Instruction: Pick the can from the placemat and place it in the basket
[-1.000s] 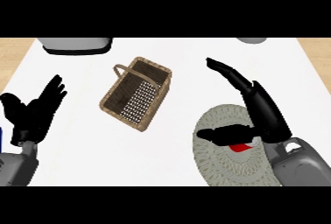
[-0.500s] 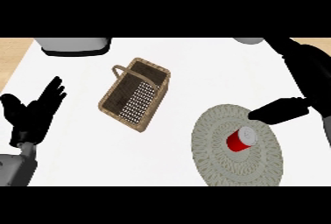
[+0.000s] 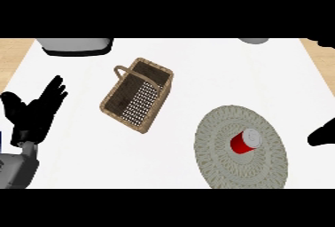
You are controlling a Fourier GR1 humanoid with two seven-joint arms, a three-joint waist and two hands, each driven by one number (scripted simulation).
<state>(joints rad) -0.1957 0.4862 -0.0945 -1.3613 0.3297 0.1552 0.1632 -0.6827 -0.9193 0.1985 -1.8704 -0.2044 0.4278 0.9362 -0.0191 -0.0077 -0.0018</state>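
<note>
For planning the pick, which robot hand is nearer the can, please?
Right: right robot hand just right of the can; left robot hand far left, past the basket.

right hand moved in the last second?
Yes. The right hand has pulled away to the right, off the placemat and out to the view's right edge, leaving the can uncovered.
</note>
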